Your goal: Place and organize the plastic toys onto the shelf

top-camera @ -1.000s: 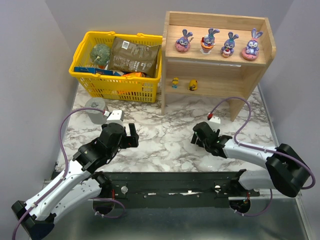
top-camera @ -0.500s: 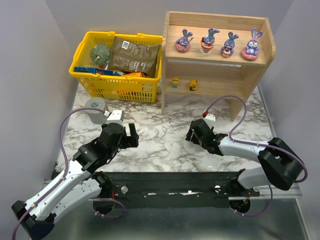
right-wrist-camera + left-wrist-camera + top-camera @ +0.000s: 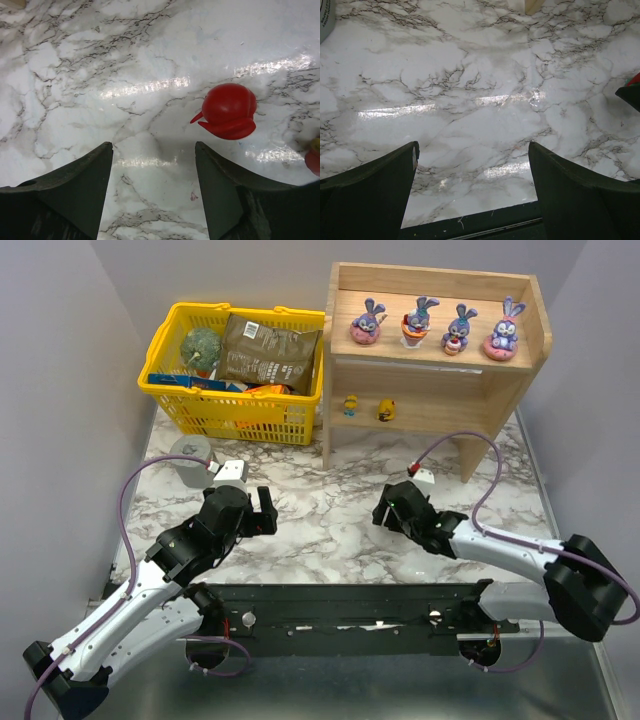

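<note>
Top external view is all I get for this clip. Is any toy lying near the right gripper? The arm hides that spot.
Observer: Yes. The right wrist camera shows a small red toy on the marble table, just ahead of the open right gripper, not between its fingers.
Reviewer: Anything else close by?
Observer: A second red piece sits at that view's right edge, cut off by the frame, so I cannot tell what it is.
</note>
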Controlling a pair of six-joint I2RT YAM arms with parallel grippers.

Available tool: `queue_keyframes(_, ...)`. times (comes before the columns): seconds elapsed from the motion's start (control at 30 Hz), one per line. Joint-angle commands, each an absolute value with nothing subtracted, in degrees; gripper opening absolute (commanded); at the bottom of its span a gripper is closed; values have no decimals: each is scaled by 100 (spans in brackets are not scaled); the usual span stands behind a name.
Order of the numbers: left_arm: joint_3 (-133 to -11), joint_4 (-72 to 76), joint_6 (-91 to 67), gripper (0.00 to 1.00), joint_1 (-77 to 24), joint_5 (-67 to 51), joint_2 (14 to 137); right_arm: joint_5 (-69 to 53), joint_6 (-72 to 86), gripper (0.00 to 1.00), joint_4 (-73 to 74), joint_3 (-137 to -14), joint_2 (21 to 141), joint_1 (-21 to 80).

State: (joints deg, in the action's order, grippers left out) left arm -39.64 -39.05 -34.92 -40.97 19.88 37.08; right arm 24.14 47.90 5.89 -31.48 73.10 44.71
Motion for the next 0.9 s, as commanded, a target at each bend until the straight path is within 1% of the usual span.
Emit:
queue_keyframes(0.0, -4034, -3850, -3437, 99, -4078, 1960, 3665, 2680, 4825, 75, 1352, -2892, 6663, 4553)
queue_keyframes(0.1, -4034, -3850, -3437, 99, -4078, 1960, 3665, 2926, 4825, 76, 1528, -2777, 6346, 4553)
queue_keyframes(0.23, -4025, -3850, -3437, 99, -4078, 1969, 3656, 3348, 4930, 78, 1854, -2909, 6389, 4544)
queue_keyframes(0.37, -4025, -3858, -3445, 99, -4078, 1969, 3656, 3734, 4931, 80, 1916, -3049, 6670, 4544)
queue_keyframes(0.63, -4017, -3858, -3445, 99, -4078, 1969, 3674, 3823, 4781, 80, 1653, -3419, 7391, 4553)
queue_keyframes(0.87, -4025, -3858, -3445, 99, -4078, 1969, 3674, 3972, 4843, 80, 1512, -3612, 7734, 4544)
